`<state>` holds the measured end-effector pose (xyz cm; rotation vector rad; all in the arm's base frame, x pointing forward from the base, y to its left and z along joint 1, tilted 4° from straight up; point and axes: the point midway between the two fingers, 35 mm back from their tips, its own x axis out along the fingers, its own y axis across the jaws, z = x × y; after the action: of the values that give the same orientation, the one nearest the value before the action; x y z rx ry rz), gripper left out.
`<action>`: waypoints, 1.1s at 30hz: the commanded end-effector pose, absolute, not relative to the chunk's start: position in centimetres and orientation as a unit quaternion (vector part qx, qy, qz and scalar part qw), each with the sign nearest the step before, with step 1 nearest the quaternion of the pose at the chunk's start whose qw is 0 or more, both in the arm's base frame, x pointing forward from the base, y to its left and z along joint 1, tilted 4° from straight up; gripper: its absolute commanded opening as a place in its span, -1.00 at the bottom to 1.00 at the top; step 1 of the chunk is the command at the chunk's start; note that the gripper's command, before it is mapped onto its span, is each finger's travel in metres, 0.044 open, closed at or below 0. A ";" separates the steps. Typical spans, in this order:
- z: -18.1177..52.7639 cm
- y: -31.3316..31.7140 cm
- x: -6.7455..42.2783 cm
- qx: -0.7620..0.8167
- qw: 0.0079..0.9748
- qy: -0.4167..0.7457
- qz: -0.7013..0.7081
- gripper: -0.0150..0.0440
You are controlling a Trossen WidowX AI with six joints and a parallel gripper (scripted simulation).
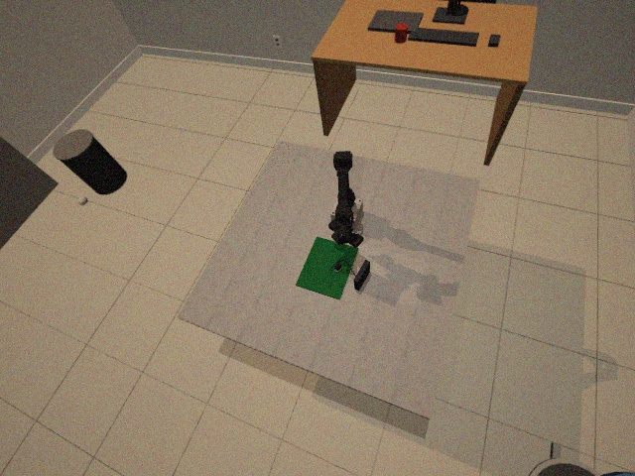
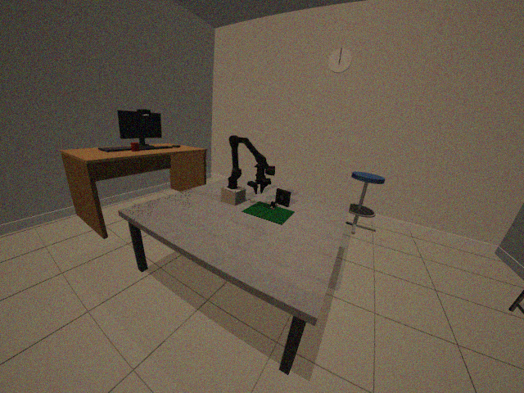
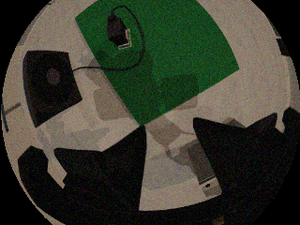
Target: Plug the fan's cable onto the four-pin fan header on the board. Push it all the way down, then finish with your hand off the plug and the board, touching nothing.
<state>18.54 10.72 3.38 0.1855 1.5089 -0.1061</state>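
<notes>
The green board (image 1: 320,266) (image 2: 262,213) (image 3: 182,37) lies flat on the grey table. The black plug (image 1: 338,266) (image 2: 272,205) (image 3: 116,29) sits on the header (image 3: 126,40) on the board. Its thin cable (image 3: 141,37) loops over the board and runs to the black fan (image 1: 361,273) (image 2: 282,196) (image 3: 51,84), which stands just off the board's edge. My gripper (image 1: 348,239) (image 2: 259,186) (image 3: 169,126) is open and empty. It hangs above the board's near edge, well clear of the plug and touching nothing.
The arm's white base block (image 2: 232,195) (image 1: 358,204) stands on the table (image 2: 254,254) behind the board. A wooden desk (image 1: 426,51) (image 2: 127,162) with a monitor, a stool (image 2: 366,190) and a dark bin (image 1: 89,161) stand on the floor around it.
</notes>
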 end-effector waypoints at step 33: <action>2.1 12.8 30.5 0.085 0.729 0.677 -0.047 -0.49</action>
<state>30.30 12.67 2.14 0.1874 1.4952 -0.1129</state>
